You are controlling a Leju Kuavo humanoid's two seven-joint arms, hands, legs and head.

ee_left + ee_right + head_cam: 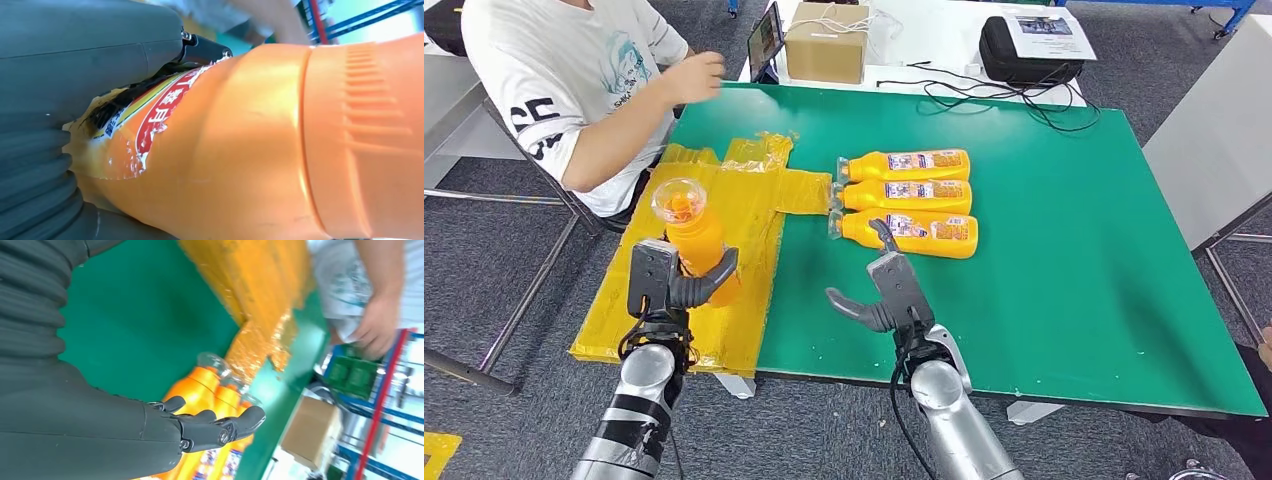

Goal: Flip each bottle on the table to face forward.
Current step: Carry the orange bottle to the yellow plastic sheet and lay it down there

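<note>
Left hand (674, 283) clamped round orange bottle (694, 235); right hand (884, 290) spread, holding nothing. Turn label up, lay gently beside three bottles (909, 205) at two o'clock.

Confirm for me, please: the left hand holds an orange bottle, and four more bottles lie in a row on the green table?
Not quite: three bottles lie in that row on the green table, as the head view shows. The left hand does hold an orange bottle.
</note>
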